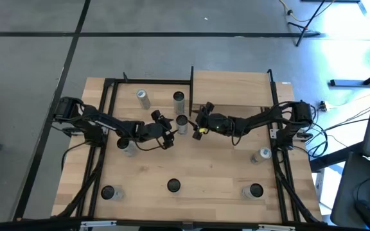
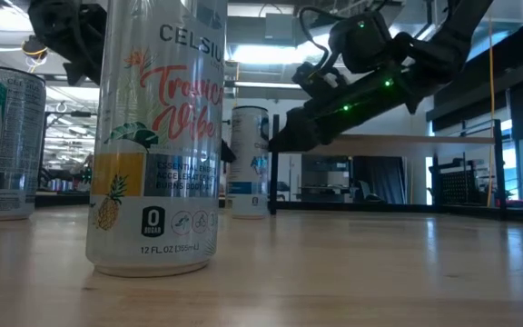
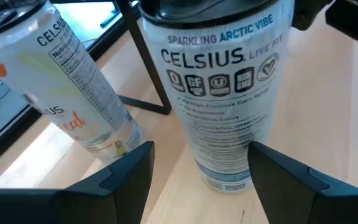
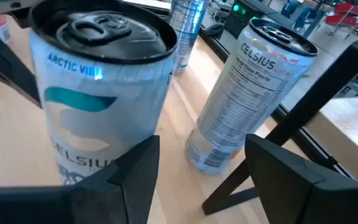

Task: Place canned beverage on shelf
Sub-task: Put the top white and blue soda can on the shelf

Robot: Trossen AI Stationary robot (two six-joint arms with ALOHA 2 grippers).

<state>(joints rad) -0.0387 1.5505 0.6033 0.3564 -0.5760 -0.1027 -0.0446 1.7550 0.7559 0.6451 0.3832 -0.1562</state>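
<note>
A white "Arctic Vibe" can (image 1: 182, 123) stands upright on its base in the middle of the tabletop, between my two grippers. My left gripper (image 1: 171, 132) comes at it from the left, open. In the left wrist view its fingers (image 3: 201, 152) stand on either side of the can's lower part (image 3: 222, 155) without closing on it. My right gripper (image 1: 198, 123) comes from the right, also open. In the right wrist view the can (image 4: 98, 93) stands off to one side of the finger gap (image 4: 202, 146). The light-wood shelf (image 1: 233, 86) stands behind, at the far right.
Two more cans (image 1: 143, 97) (image 1: 178, 97) stand at the far side, the nearer one close behind the middle can (image 4: 247, 99). Others stand at the left (image 1: 128, 146), the right (image 1: 261, 154) and along the near edge (image 1: 173, 186). A black frame post (image 4: 303, 106) rises by the shelf.
</note>
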